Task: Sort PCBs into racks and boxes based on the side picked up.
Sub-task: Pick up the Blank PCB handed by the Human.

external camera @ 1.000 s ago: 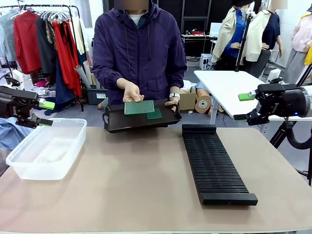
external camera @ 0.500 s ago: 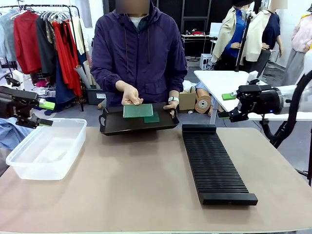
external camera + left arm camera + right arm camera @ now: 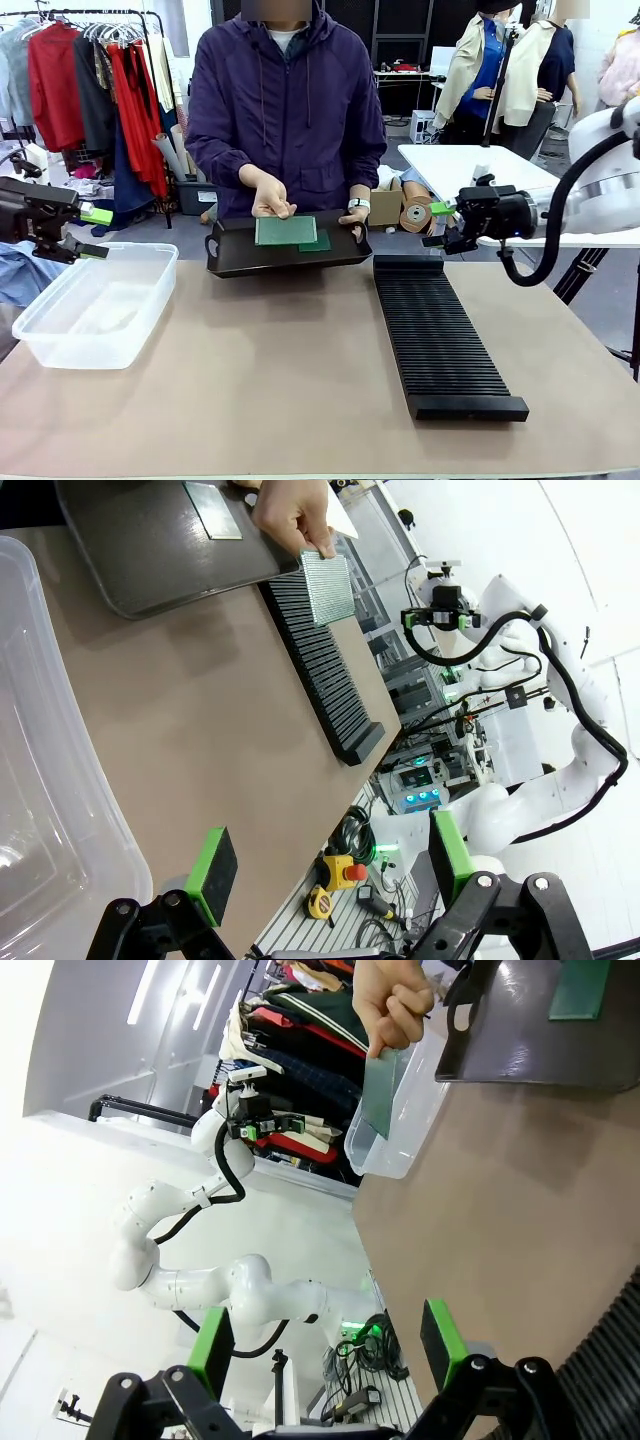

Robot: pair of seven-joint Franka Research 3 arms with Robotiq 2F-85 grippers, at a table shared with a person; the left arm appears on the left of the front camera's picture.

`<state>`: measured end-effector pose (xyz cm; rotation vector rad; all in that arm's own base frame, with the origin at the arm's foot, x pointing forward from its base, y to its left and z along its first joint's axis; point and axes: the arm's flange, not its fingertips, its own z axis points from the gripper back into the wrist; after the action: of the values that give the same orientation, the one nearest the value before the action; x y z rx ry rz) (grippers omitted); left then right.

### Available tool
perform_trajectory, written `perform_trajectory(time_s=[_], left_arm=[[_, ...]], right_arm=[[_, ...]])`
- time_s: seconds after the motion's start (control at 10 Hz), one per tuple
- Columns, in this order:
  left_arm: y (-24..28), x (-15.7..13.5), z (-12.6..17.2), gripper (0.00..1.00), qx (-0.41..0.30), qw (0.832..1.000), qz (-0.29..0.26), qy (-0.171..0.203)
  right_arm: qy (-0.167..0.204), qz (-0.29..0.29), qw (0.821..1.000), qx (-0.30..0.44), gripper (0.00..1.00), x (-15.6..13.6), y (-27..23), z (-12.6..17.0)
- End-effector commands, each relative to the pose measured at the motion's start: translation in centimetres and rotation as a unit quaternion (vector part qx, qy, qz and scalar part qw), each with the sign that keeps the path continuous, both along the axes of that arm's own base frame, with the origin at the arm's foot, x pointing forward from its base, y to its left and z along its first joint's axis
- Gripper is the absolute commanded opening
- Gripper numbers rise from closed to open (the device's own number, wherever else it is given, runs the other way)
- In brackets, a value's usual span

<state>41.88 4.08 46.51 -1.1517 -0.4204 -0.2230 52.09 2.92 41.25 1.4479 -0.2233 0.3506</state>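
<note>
A green PCB [image 3: 285, 230] is held by one edge in a person's hand [image 3: 270, 195] just above a black tray [image 3: 250, 258], on which a smaller PCB [image 3: 318, 242] lies flat, at the far side of the tabletop [image 3: 280, 370]. The slotted black rack [image 3: 440, 335] is set to the right and the clear tub [image 3: 95, 300] to the left, both apart from the tray. The left pincer [image 3: 97, 233] is seen spread wide by the tub's far corner, and the right pincer [image 3: 437, 225] is spread beyond the rack's far end; nothing is pinched by either. From the left wrist, a fine grid is picked out on the held board, a detail lost from the front. From the right wrist, the rack is cut to a corner and the tray's far end is cropped.
</note>
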Motion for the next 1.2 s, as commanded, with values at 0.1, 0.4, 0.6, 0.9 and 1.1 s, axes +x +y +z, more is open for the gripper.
perform_trajectory(time_s=[0.1, 0.4, 0.6, 0.9, 1.1], left_arm=[[0.1, -0.1, 0.2, 1.00, -0.004, 1.000, -0.002, 0.000], [0.1, -0.1, 0.2, 1.00, -0.004, 1.000, -0.002, 0.000], [0.1, -0.1, 0.2, 1.00, -0.004, 1.000, -0.002, 0.000], [0.1, -0.1, 0.2, 1.00, -0.004, 1.000, -0.002, 0.000], [0.1, -0.1, 0.2, 1.00, -0.004, 1.000, -0.002, 0.000]], right_arm=[[-0.021, -0.007, 1.000, 0.022, 1.00, 2.6, 2.5, -0.8], [-0.025, -0.005, 0.999, 0.029, 1.00, 5.5, 4.8, -3.3], [-0.026, -0.012, 0.999, 0.020, 1.00, 6.9, 6.0, -4.5], [-0.025, -0.002, 0.999, 0.029, 1.00, 8.8, 8.2, -5.8], [-0.025, 0.001, 0.999, 0.036, 1.00, 9.6, 9.9, -6.2]])
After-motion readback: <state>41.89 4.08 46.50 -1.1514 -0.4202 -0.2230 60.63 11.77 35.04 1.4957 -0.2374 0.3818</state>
